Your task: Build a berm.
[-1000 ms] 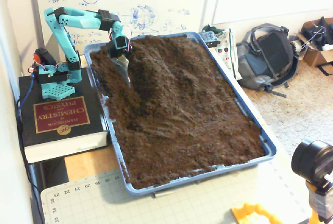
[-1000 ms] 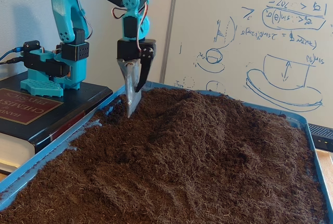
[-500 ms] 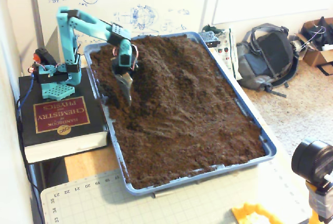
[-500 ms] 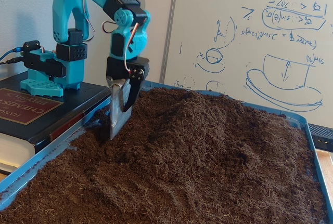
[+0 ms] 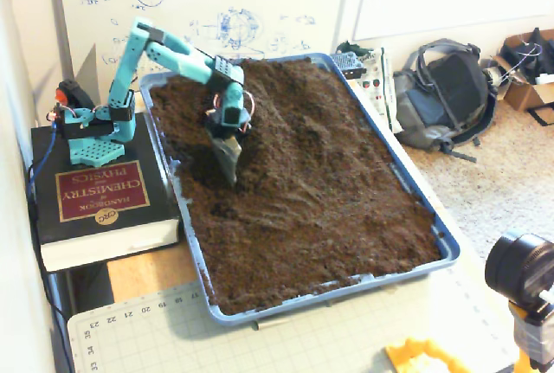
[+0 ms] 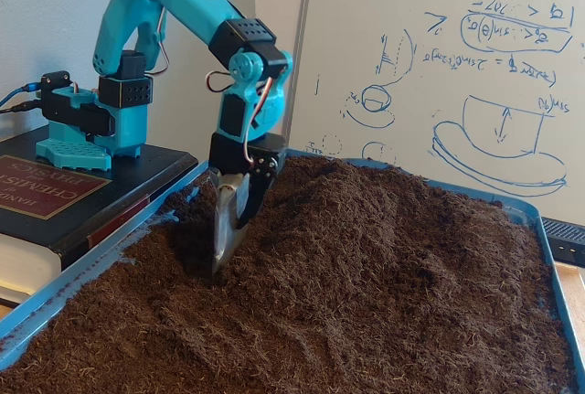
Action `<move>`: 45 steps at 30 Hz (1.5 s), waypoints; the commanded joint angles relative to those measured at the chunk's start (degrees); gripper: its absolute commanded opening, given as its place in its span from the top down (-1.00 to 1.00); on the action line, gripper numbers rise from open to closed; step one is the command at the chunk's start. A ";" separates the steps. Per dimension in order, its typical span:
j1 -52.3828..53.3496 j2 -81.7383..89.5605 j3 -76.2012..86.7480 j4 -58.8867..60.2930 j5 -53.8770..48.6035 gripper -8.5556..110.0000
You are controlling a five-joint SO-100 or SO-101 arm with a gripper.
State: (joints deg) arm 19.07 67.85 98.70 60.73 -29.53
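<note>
Your teal arm [image 5: 164, 48] stands on a thick chemistry handbook [image 5: 102, 209] at the left edge of the blue tray [image 5: 450, 252] in the high fixed view, and reaches out over the soil. The claw [image 5: 228, 168] points down with its tip sunk in the dark soil near the tray's left wall, just past the middle of that wall toward the far end. In the low fixed view the claw [image 6: 219, 261] shows a grey metal scoop-like blade [image 6: 228, 220] as one finger and a black finger [image 6: 259, 195] lying close against it; the two look nearly together with nothing gripped between them, though soil hides the tips.

The berm [image 5: 286, 105] runs as a lumpy raised ridge through the far half of the tray, from the far left corner region slanting toward the tray's middle; the claw touches its left flank. In the low fixed view the berm [image 6: 366, 220] rises directly to the right of the blade, its crest above the surrounding flatter soil [image 6: 228, 339]. The near half of the tray holds lower, raked soil [image 5: 320, 234].

A whiteboard [image 6: 439, 74] with blue sketches stands behind the tray.
</note>
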 commanded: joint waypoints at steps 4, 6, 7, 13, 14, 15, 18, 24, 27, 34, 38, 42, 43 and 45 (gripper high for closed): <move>1.23 -3.16 -11.16 -0.70 -0.44 0.85; 0.88 -4.57 -13.54 -0.70 -0.44 0.85; 0.79 -5.27 -14.85 -0.70 -0.44 0.85; 0.35 -7.29 -21.80 -0.26 -0.44 0.85; 0.26 -7.29 -22.68 -0.09 -0.44 0.85; -0.26 -7.29 -23.47 0.00 -0.44 0.85; -1.23 -6.86 -24.87 0.09 -0.44 0.85; -2.29 -4.66 -24.96 0.09 -0.44 0.85; -2.46 -2.81 -24.26 0.26 -0.35 0.85; -4.13 0.88 -24.26 0.35 -0.35 0.85; -5.36 4.83 -24.26 0.35 0.35 0.85; -6.06 9.32 -23.38 2.99 0.53 0.85; -6.06 10.99 -22.76 4.75 0.53 0.85; -6.06 14.77 -21.18 9.14 0.62 0.85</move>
State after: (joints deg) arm 12.92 71.28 78.84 65.74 -29.53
